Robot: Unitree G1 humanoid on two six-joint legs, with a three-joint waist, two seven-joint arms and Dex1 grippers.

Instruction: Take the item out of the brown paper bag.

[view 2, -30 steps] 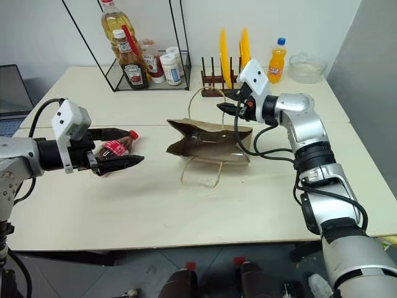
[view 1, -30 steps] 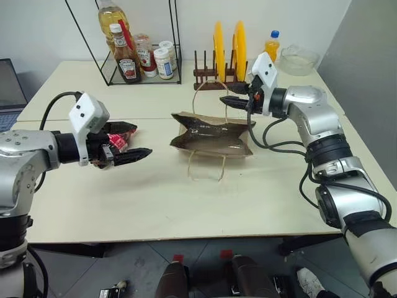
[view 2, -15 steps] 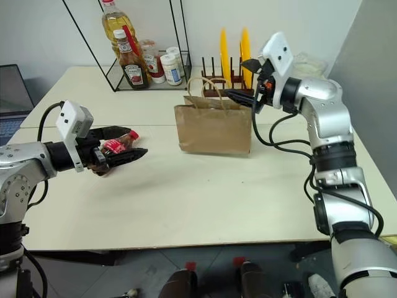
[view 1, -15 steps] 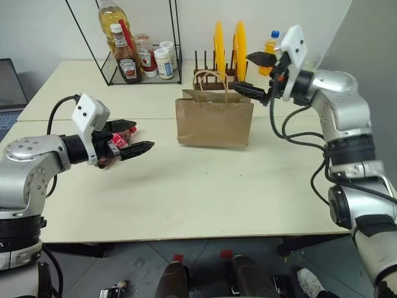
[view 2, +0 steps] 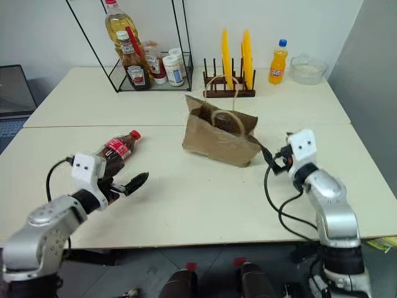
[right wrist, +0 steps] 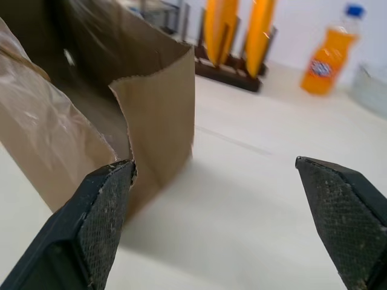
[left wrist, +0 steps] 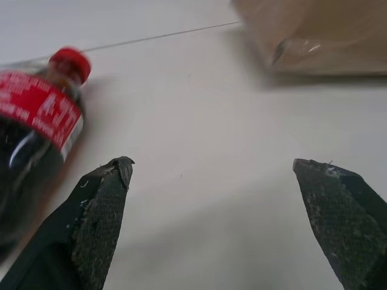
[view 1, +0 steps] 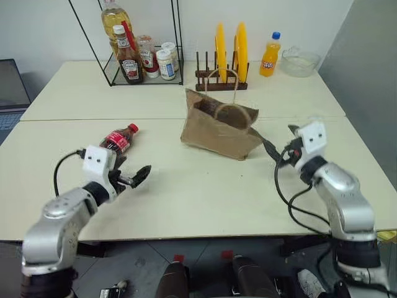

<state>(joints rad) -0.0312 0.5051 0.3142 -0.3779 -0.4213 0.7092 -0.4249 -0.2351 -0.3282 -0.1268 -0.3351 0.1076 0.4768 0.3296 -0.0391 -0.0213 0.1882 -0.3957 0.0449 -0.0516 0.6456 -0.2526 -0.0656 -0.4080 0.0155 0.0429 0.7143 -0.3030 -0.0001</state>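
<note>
Left of the bag (view 1: pixel 220 127), well apart from it, the cola bottle (view 1: pixel 118 140) lies on its side on the table (view 1: pixel 186 198), red cap toward the bag and nothing gripping it. The left gripper (left wrist: pixel 211 211) sits just beside the bottle, on the side away from the rack (view 1: pixel 127 43), its fingers (left wrist: pixel 100 208) spread wide and empty. Right of the bag, the right gripper (right wrist: pixel 224 217) stands wide open too, one finger close to the bag's crumpled edge.
</note>
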